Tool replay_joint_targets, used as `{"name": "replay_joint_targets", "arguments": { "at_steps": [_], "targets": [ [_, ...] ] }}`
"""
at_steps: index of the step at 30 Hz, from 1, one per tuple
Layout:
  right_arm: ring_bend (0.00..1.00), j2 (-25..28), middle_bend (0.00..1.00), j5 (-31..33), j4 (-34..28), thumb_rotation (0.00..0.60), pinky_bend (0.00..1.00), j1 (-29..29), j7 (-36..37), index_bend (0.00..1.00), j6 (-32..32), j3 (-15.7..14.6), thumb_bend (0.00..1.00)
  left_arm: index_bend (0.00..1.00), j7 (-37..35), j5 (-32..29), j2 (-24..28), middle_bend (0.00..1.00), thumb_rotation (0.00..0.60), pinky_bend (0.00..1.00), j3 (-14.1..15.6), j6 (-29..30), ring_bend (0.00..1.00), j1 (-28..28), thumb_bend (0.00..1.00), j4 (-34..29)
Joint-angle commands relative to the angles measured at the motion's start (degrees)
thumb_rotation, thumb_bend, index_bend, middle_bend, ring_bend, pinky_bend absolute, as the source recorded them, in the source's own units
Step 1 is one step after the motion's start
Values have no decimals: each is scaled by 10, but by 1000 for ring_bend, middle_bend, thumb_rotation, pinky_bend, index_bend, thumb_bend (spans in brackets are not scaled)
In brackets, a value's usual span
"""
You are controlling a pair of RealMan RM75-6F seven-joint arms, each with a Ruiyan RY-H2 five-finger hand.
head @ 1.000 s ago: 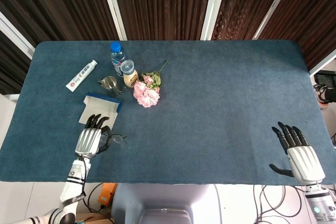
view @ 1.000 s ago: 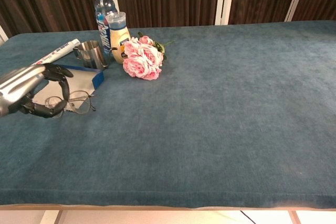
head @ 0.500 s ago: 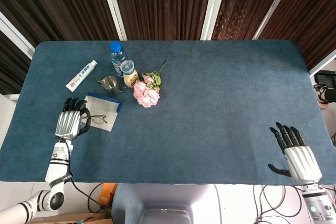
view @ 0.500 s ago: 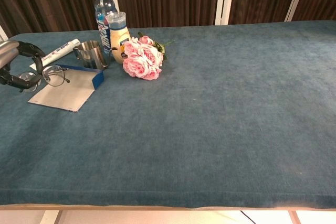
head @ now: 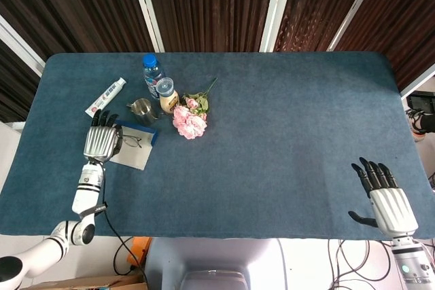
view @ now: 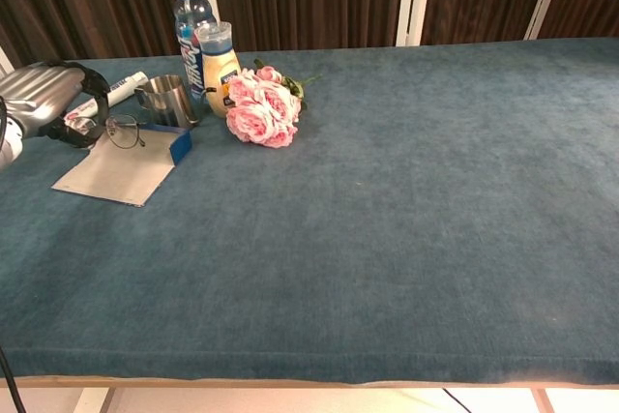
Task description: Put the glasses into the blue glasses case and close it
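Left hand (view: 44, 103) is gripping the glasses (view: 118, 130), holding them raised over the open blue glasses case (view: 131, 163) on the worktop (head: 285, 134). Right hand (head: 387, 202) is spread, holding nothing. Placement step judged underway; next move requires lowering them inside.
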Motion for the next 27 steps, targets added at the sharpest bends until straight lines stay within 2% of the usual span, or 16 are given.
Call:
{"name": "replay_joint_targets", "arguments": {
  "at_steps": [1,11,27],
  "targets": [
    [0,1,0,0,0,600,0,0,2,0,0,0,101,693,-10,9,-20,217,600,72,4,-3,97,-15,441,36],
    [0,6,0,-5,-1,600,0,-1,15,0,2,-2,101,685,-26,28,-71,221,600,68,27,-45,97,-45,440,159],
    [0,13,0,-9,-2,600,0,-1,30,0,2,-5,101,682,-67,32,-126,219,600,73,33,-92,97,-73,441,277]
  ]
}}
